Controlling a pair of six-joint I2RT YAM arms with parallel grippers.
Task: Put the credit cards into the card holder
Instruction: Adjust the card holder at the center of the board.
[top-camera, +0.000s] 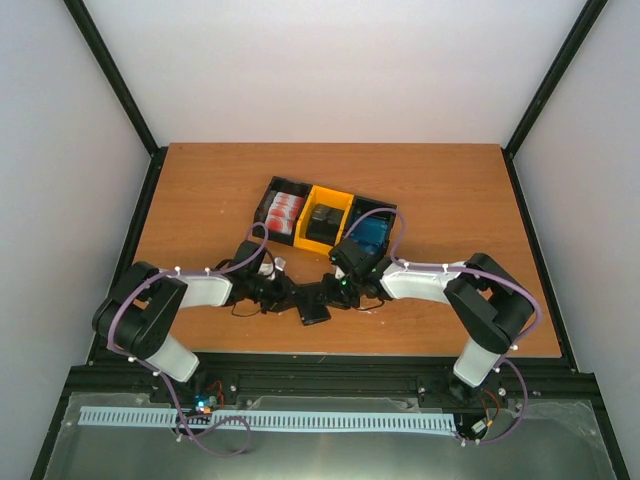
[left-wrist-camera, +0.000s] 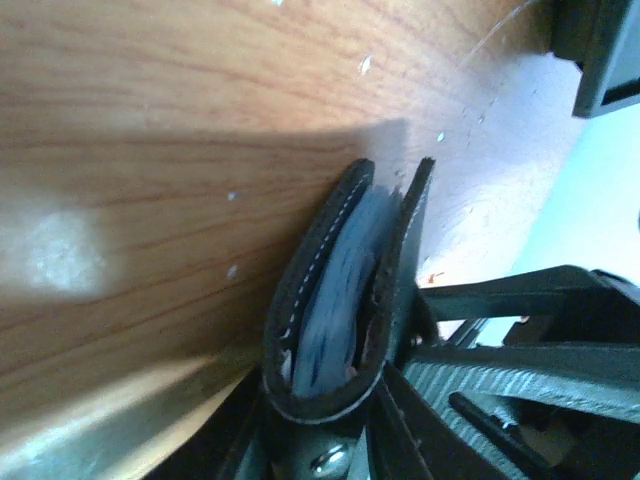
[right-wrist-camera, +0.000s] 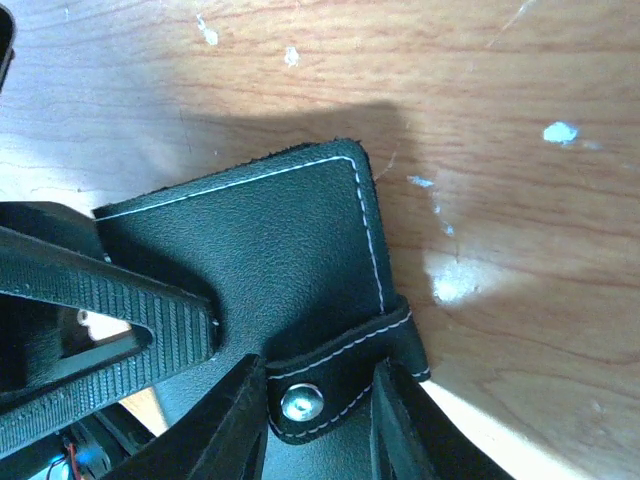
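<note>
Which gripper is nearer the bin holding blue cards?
Right. The right gripper sits just in front of that bin, at the wallet; the left gripper is farther left.

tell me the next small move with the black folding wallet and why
Probably draw the clasp tab side outward with the right gripper, whose fingers flank it, widening the flat black stitched wallet. It is only slightly ajar, its fold between the fingers of the left gripper, likely too narrow to load.
</note>
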